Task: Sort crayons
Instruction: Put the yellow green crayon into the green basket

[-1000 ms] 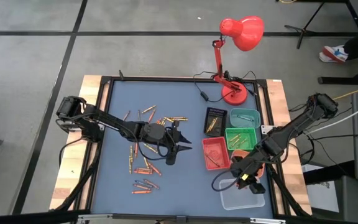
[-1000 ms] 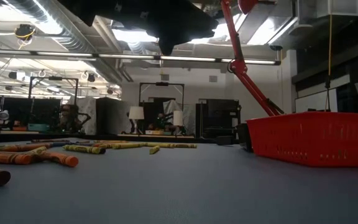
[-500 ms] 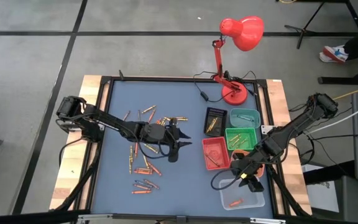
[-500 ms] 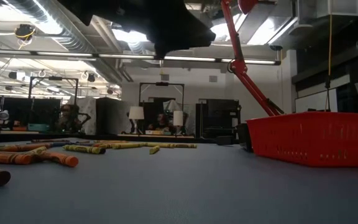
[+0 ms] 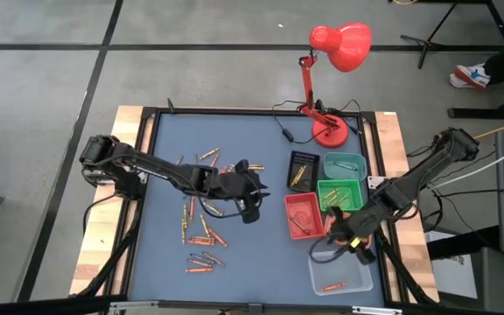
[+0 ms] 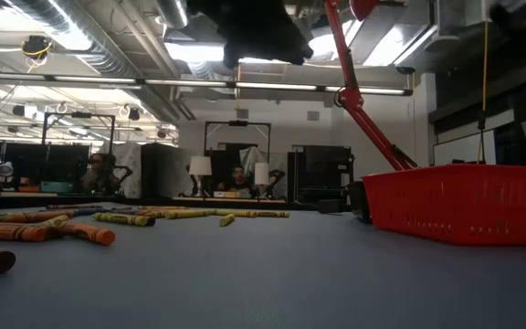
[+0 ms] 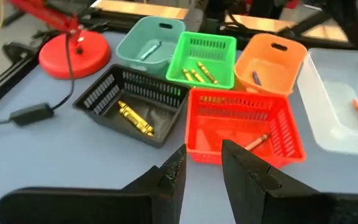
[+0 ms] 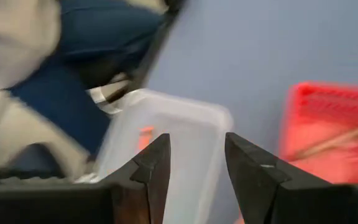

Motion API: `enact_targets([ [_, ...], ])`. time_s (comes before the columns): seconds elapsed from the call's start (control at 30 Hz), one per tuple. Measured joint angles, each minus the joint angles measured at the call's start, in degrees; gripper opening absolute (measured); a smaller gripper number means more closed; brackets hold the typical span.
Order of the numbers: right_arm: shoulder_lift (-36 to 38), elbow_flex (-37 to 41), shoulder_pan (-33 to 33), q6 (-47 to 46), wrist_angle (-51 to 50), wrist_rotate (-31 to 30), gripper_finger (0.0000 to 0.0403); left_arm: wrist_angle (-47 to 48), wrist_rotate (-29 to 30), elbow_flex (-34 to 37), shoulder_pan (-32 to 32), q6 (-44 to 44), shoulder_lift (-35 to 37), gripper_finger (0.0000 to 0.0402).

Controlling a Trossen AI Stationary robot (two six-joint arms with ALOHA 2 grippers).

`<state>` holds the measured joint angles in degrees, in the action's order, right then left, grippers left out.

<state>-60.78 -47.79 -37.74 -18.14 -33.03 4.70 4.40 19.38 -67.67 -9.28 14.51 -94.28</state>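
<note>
left end effector: fingers apart, empty, above surface centre | right end effector: fingers apart, empty, over clear tray | crayons: scattered

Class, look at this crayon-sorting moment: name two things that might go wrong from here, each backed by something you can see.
1. The trays stand packed side by side, so a crayon released slightly off could land in a neighbouring colour's tray.
2. The loose crayons lie crowded and overlapping, so the open left gripper might pinch two at once or scatter others.
3. The open right gripper hangs close to the clear bin; it could nudge it.
</note>
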Motion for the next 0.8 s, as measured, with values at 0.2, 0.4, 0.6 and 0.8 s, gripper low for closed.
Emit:
enact_targets([
  [0.2, 6.6, 0.0, 0.0, 5.5, -5.1, -23.2, 0.0152, 7.5, 1.1, -3.1, 0.0, 15.9, 0.0, 0.0086],
  [0.4, 9.3, 0.0, 0.0, 5.6, -6.1, -36.2, 0.0152, 19.1, 1.1, -3.1, -0.7, 30.2, -0.7, 0.0086],
  [0.6, 8.9, 0.0, -0.1, 4.7, -6.1, -36.1, 0.0152, 26.0, 1.0, -3.1, -0.9, 37.9, -4.5, 0.0086],
  [0.8, 7.8, 0.0, -0.1, 4.6, -6.1, -35.9, 0.0152, 26.0, 2.6, -3.1, -0.7, 38.8, -9.5, 0.0086],
])
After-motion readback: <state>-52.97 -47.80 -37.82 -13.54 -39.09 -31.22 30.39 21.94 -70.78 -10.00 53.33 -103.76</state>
